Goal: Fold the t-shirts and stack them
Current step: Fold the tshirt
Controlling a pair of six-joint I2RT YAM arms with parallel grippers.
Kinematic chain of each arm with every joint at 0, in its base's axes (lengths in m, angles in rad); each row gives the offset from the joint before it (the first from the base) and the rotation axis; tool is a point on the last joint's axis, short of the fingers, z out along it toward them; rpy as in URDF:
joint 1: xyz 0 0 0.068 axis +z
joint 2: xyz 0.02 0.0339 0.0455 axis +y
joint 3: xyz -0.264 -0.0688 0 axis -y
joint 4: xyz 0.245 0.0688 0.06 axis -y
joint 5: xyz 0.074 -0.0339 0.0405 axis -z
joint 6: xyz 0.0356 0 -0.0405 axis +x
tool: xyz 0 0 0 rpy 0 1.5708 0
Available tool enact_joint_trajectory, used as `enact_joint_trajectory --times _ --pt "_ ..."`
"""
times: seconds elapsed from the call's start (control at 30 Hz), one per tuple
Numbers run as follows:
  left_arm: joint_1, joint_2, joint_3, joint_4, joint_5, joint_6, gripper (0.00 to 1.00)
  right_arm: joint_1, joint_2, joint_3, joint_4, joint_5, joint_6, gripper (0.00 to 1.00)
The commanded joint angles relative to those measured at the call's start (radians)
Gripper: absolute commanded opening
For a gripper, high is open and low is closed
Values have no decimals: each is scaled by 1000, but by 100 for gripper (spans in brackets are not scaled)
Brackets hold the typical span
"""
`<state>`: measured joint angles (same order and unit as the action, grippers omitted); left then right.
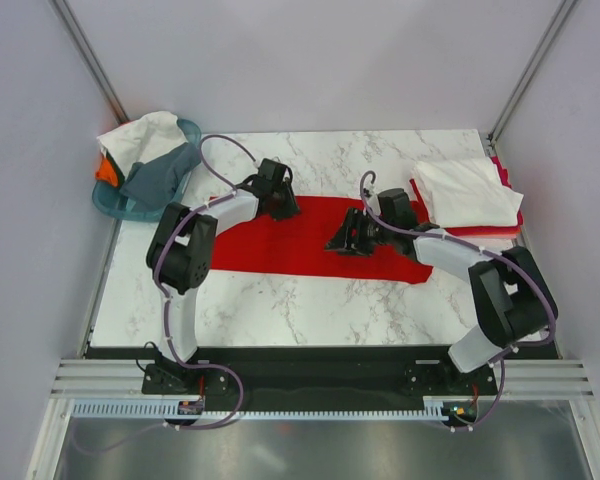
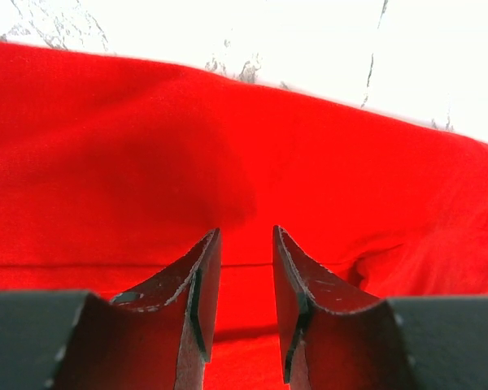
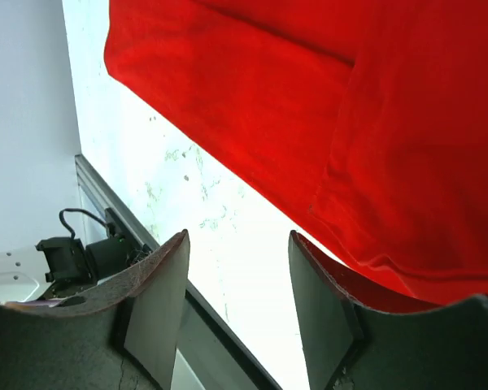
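- Across the middle of the marble-pattern table (image 1: 280, 310), the bright red t-shirt (image 1: 300, 250) lies spread as a long flat band running left to right.
- At the far edge of that band, toward its left end, the left gripper (image 1: 280, 207) points down at the cloth.
- From the left wrist camera, its fingers (image 2: 199, 276) stand partly parted just over the red fabric. A hem line runs unbroken across the gap, and no cloth is pinched between the jaws. State: released.
- Right of centre on the band, the right gripper (image 1: 342, 240) sits low over the cloth, pointing left.
- From the right wrist camera, its fingers (image 3: 159, 301) are spread wide. Bare table surface shows through the gap, and the edge of the red cloth lies to one side of it. State: released, holding nothing.
- At the far right corner, a folded white t-shirt (image 1: 467, 190) rests on top of a folded red t-shirt (image 1: 480, 232), which shows along the near and right sides. This stack sits just beside the right end of the band.
- At the far left corner, a teal basket (image 1: 110, 205) holds a crumpled white t-shirt (image 1: 140, 135), a grey t-shirt (image 1: 160, 178) draped over its near rim, and an orange t-shirt (image 1: 105, 170) showing at its left side.
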<state>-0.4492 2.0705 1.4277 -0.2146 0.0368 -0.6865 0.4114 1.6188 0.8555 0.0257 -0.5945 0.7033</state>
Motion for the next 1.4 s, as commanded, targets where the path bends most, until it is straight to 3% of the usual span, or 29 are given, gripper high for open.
enact_joint_trajectory --times 0.0,0.27,0.57,0.73,1.07,1.37 --pt "1 -72 17 1 21 47 39 -16 -83 46 -53 48 -53 59" --pt "-11 -254 -107 3 74 33 40 -112 -102 62 -168 269 -185 59" --pt "-72 -336 -245 11 235 -21 41 -174 -8 34 -130 228 -195 58" --pt "-123 -331 -273 17 252 -31 40 -177 -5 -13 -116 167 -200 57" --pt "-135 -328 -326 0 333 -25 42 -175 -238 -222 -89 0 -122 55" --pt "-170 -270 -294 1 354 -27 41 -178 -263 -236 -101 38 -126 52"
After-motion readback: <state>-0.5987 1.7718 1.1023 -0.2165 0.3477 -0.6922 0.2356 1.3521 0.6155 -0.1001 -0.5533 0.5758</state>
